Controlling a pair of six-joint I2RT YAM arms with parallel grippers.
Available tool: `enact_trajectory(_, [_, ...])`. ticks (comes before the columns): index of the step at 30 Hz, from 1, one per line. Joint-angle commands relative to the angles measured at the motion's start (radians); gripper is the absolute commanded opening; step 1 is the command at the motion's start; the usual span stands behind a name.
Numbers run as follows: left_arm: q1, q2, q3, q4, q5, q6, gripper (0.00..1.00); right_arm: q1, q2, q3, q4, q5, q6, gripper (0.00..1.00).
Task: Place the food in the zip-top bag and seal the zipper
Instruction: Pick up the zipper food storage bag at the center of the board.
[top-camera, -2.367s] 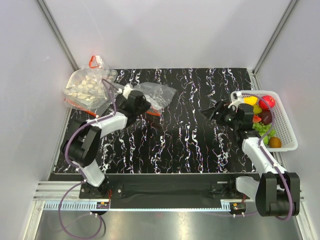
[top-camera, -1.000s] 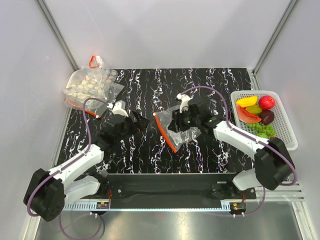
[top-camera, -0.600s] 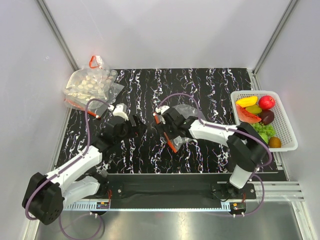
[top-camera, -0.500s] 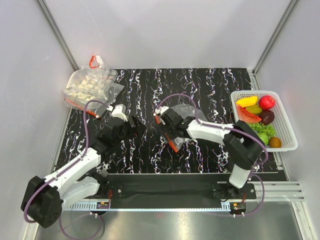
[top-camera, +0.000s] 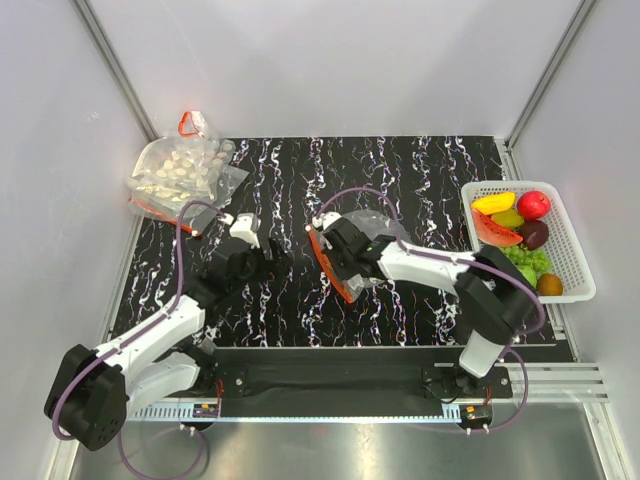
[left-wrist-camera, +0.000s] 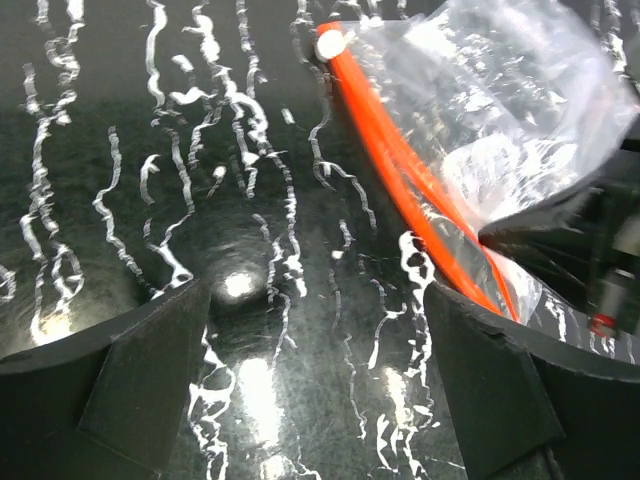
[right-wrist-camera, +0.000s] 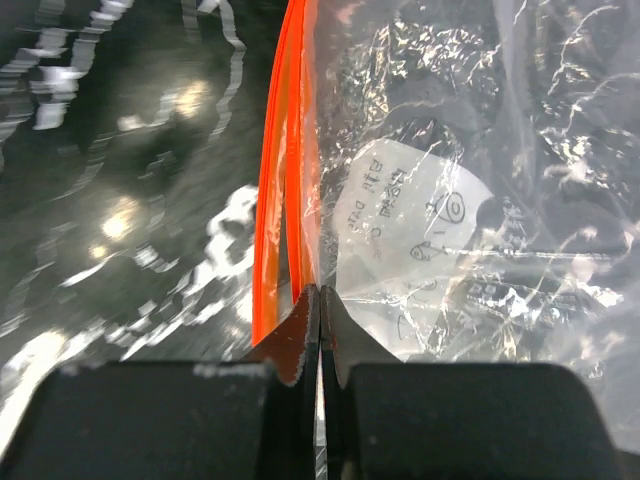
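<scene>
The zip-top bag lies crinkled on the black marbled table, its red-orange zipper running along its left edge. My right gripper sits over that edge. In the right wrist view its jaws are pressed together on the clear film of the bag, just right of the zipper. My left gripper hovers open just left of the bag. In the left wrist view the left gripper has bare table between its fingers, with the zipper by the right one. The food is in the basket.
A white basket of toy fruit stands at the table's right edge. A larger clear bag of whitish pieces with a red loop lies at the back left corner. Grey walls enclose the table on three sides.
My right gripper has closed on the bag's mouth edge after standing open over it. The bag shifted slightly. My left gripper has opened and moved.
</scene>
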Motion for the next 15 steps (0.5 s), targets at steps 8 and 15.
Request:
enact_trajectory(8, [-0.026, -0.008, -0.033, 0.206, 0.211, 0.048, 0.95, 0.008, -0.386, -0.194, 0.283, -0.221, 0.258, 0.0])
enact_trajectory(15, [-0.034, -0.11, -0.085, 0.308, 0.275, 0.039, 0.94, 0.009, -0.437, -0.254, 0.399, -0.278, 0.349, 0.0])
